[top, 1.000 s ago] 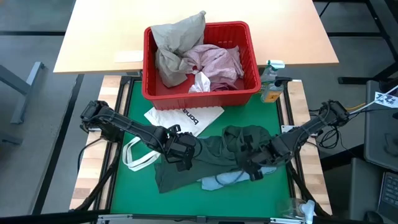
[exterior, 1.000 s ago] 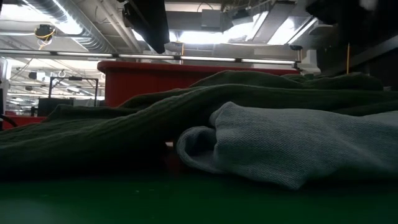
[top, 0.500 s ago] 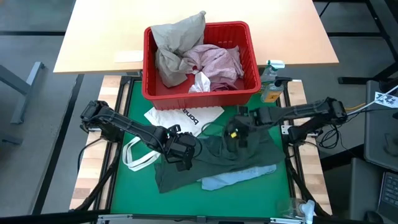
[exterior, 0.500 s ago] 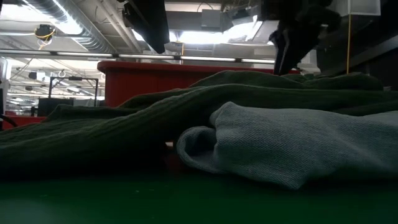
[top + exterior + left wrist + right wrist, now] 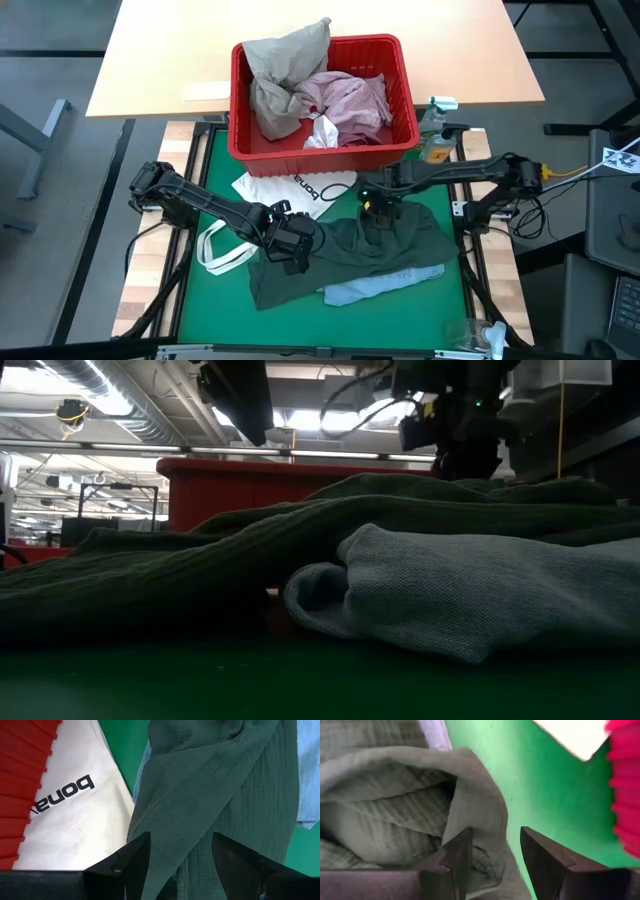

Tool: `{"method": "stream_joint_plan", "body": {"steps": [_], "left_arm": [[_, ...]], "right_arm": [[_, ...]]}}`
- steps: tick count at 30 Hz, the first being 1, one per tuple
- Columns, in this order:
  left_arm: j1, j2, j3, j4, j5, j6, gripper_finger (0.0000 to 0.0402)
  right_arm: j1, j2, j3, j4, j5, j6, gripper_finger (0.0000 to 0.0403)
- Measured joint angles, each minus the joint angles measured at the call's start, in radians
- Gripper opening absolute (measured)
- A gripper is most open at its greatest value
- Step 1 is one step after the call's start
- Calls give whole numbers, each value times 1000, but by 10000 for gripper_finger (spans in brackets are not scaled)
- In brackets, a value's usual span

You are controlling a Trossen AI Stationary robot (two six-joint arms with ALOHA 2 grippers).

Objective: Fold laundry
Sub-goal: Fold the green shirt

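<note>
Shifting basketward since before: right gripper (image 5: 374, 207)

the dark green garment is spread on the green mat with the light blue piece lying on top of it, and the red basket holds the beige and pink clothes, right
Not quite: in the high view the light blue piece lies under the dark green garment, poking out beneath its near edge. The rest holds: the red basket holds the beige and pink clothes.

On the green mat: two garments, dark grey-green (image 5: 345, 255) and light blue (image 5: 375, 287). One white tote bag (image 5: 290, 190). One red basket (image 5: 322, 150) holding three cloth pieces.
</note>
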Motion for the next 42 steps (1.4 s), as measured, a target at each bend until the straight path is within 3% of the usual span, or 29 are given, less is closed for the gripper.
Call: {"method": "stream_joint_plan", "body": {"steps": [12,15,18,23,30,42], "left_arm": [[0,0,0,0,-1,1,204],[0,0,0,0,-1,1,204],[-2,0,0,-9,-1,4,204],[-5,0,0,-19,-1,77,204],[-5,0,0,-19,-1,106,204],[-7,0,0,-105,10,94,204]], "right_arm": [[2,29,0,-142,-91,76,166],[2,29,0,-145,-157,77,162],[17,29,0,-148,-188,76,129],[59,29,0,-179,-187,75,17],[186,20,0,-265,-186,92,4],[484,-4,0,-366,-149,380,2]]}}
